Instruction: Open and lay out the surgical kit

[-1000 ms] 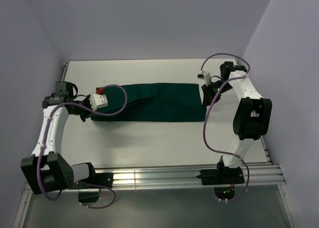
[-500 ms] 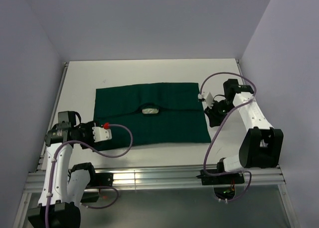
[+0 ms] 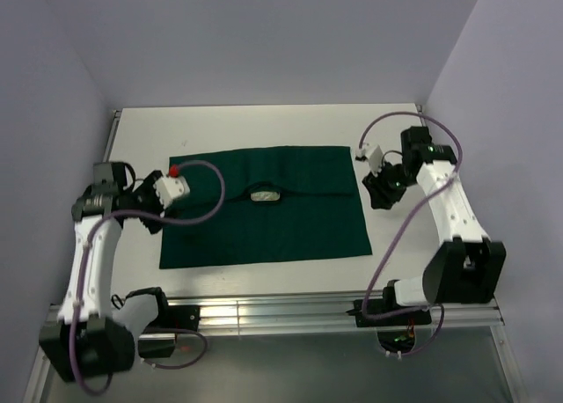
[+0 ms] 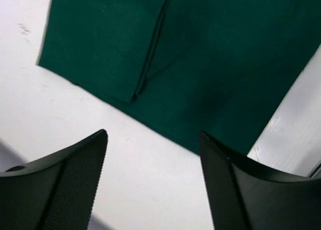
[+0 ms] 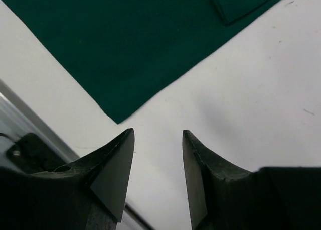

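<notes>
The surgical kit's dark green cloth (image 3: 264,231) lies spread flat on the white table. A small pale item (image 3: 264,194) peeks through a gap at the edge of the back flap, which is still folded over. My left gripper (image 3: 149,211) hovers open over bare table just off the cloth's left edge; in the left wrist view the gripper (image 4: 153,134) is empty, with the cloth (image 4: 200,49) ahead. My right gripper (image 3: 383,201) is open beside the cloth's right edge. In the right wrist view it (image 5: 158,131) is empty, near the cloth's corner (image 5: 125,39). Steel instruments are hidden.
An aluminium rail (image 3: 308,311) runs along the near table edge, with both arm bases on it. Lilac walls close in the back and sides. Purple cables loop from each wrist, the left one over the cloth (image 3: 211,196).
The cloth went from a narrow folded strip to a wide sheet spread toward the near edge. Both grippers were shut on its ends, then opened and let go.
</notes>
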